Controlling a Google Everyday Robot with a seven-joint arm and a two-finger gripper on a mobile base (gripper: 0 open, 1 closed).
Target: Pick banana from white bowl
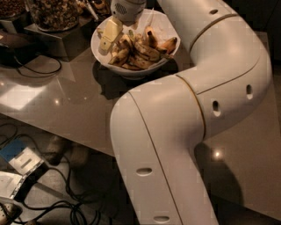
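The white bowl (164, 24) stands at the back of the grey-brown table (66, 101) and holds a pile of bananas. A brown-blotched banana (147, 50) lies across the middle of the pile, and a plumper orange-yellow one (169, 44) lies at the right rim. I cannot tell the long overripe banana from the others. My gripper (108, 36) comes down from the top edge over the left side of the bowl, its pale tip above the bananas there. My large white arm (197, 110) fills the middle and right of the view.
Glass jars of nuts (52, 13) stand on a dark stand (57, 41) left of the bowl. A black cable (35, 66) loops on the table's left part. Beyond the table's front edge, cables and a power strip (26, 171) lie on the floor.
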